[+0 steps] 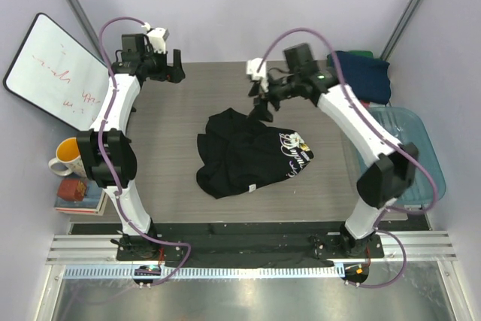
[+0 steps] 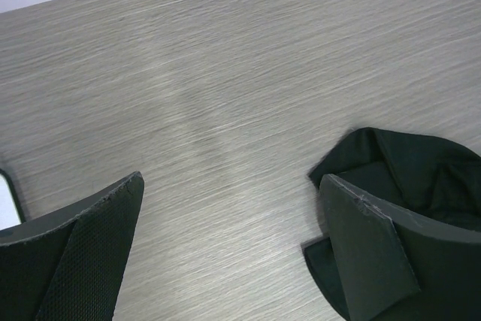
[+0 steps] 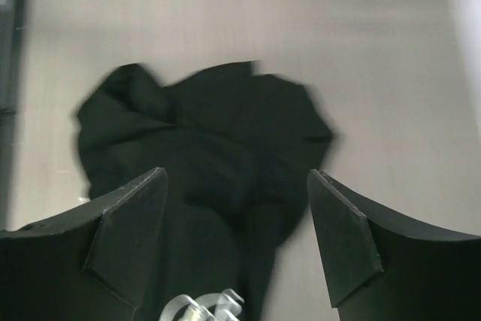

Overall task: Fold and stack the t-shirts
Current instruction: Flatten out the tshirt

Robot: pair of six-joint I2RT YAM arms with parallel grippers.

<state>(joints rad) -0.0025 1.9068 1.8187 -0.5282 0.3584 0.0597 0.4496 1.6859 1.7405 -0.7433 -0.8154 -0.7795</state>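
Note:
A black t-shirt [image 1: 244, 154] with white lettering lies crumpled in the middle of the table. My right gripper [image 1: 262, 107] is open and empty, hovering over the shirt's far edge; the right wrist view shows the black cloth [image 3: 210, 133] below and between the spread fingers. My left gripper [image 1: 174, 68] is open and empty, raised over bare table at the far left; a corner of the black shirt [image 2: 406, 163] shows by its right finger [image 2: 368, 238]. A navy t-shirt [image 1: 364, 73] lies at the far right, with a bit of green cloth [image 1: 361, 54] behind it.
A translucent blue tub [image 1: 409, 152] stands at the right edge. A whiteboard [image 1: 56, 69] leans at the far left. A yellow and white mug [image 1: 66, 157] and a stack of books [image 1: 79, 195] sit on the table's left edge.

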